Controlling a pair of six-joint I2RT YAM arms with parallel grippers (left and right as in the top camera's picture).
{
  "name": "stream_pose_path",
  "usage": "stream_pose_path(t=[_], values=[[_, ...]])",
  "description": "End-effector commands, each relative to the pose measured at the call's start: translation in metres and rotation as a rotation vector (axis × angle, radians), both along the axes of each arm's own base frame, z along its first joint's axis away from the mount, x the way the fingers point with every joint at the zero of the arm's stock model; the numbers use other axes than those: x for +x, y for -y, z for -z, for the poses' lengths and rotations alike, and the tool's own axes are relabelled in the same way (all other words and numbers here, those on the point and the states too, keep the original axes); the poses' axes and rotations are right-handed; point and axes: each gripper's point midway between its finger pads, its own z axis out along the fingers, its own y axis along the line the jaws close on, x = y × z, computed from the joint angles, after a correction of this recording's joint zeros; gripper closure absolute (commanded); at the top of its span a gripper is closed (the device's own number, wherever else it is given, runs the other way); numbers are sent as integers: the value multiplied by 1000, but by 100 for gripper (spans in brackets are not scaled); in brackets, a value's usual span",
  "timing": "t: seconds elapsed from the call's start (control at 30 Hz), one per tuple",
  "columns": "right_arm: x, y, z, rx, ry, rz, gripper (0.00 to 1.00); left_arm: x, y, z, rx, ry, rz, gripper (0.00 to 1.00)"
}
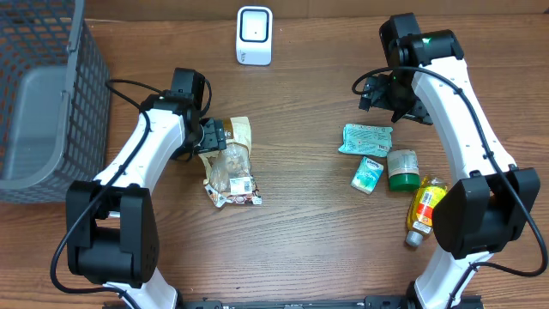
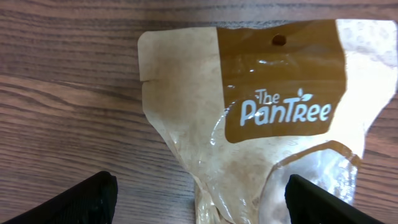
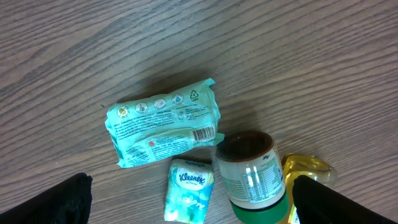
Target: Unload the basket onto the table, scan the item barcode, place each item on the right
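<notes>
Lying on the table (image 1: 300,232) below and slightly left of the white scanner (image 1: 254,35), the brown-topped snack pouch (image 1: 230,167) has the left hand (image 1: 214,136) at its upper end, fingers spread to either side and gripping nothing. Right of the scanner and lower, the right hand (image 1: 375,90) hangs released and empty; farther below-right of the scanner lie a green packet (image 1: 366,138), a tissue pack (image 1: 368,174) and a green-lidded jar (image 1: 402,169).

overhead: down on whole table (image 1: 292,240) | left wrist: close over pouch (image 2: 249,124) | right wrist: higher over teal packet (image 3: 163,130) | both overlap overhead
</notes>
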Motion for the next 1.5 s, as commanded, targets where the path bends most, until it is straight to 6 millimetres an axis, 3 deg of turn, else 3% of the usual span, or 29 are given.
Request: stream_pose_path(t=[0.0, 0.43, 0.93, 1.47], values=[[4, 0, -10, -8, 35, 3, 0, -5, -6, 11, 20, -18, -5, 12], [4, 0, -10, -7, 35, 3, 0, -12, -7, 25, 22, -29, -5, 11], [4, 0, -10, -8, 35, 3, 0, -12, -5, 25, 13, -29, -2, 0], [4, 0, -10, -7, 35, 3, 0, -27, -3, 42, -3, -59, 2, 0]])
